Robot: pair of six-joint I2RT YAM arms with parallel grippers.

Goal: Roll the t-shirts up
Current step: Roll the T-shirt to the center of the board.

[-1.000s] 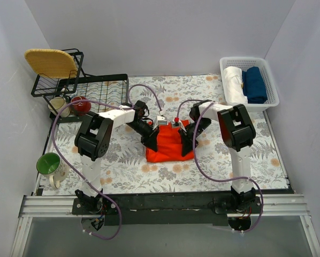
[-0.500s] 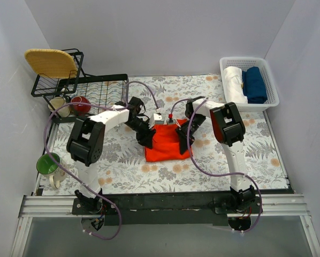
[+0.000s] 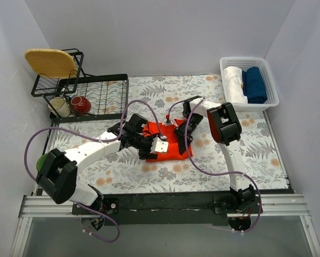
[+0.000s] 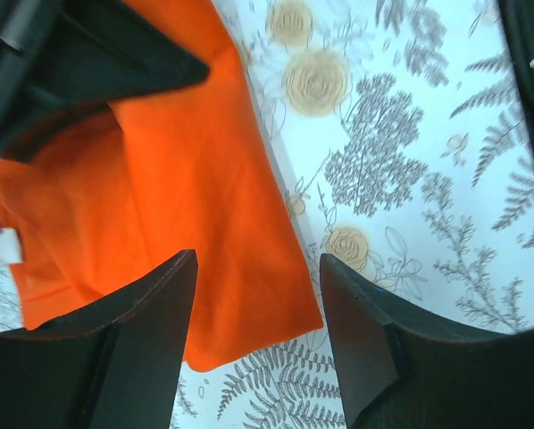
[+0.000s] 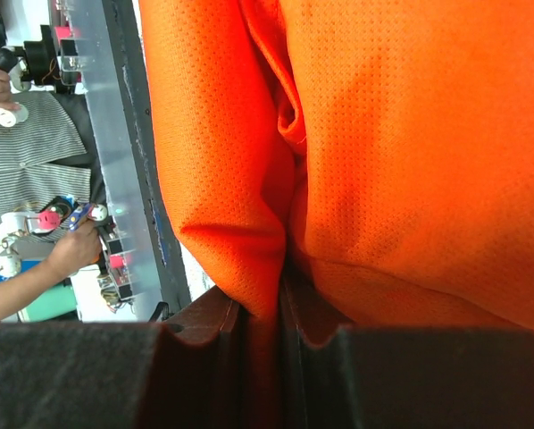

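The orange-red t-shirt point(image 3: 173, 152) lies bunched in the middle of the floral cloth. My left gripper point(image 3: 152, 147) hovers over its near-left part. In the left wrist view the left gripper point(image 4: 258, 299) is open, with both fingers point(image 4: 146, 344) straddling the near corner of the shirt point(image 4: 196, 188) and nothing between them. My right gripper point(image 3: 181, 140) is at the shirt's right side. In the right wrist view the right gripper point(image 5: 265, 308) is shut on a pinched fold of the shirt point(image 5: 410, 134).
A white basket point(image 3: 272, 92) at the back right holds a white bundle point(image 3: 234, 83) and a dark blue bundle point(image 3: 254, 84). A wire dish rack point(image 3: 104, 81) with a yellow woven plate point(image 3: 50, 61), a red cup point(image 3: 81, 104) and a beige mug point(image 3: 59, 106) stands at back left. A green mug point(image 3: 41, 160) sits by the left arm.
My left arm has swung up and to the near left, and its gripper has moved from the shirt's far-left edge to its near-left part. My right gripper has stayed on the shirt's right side.
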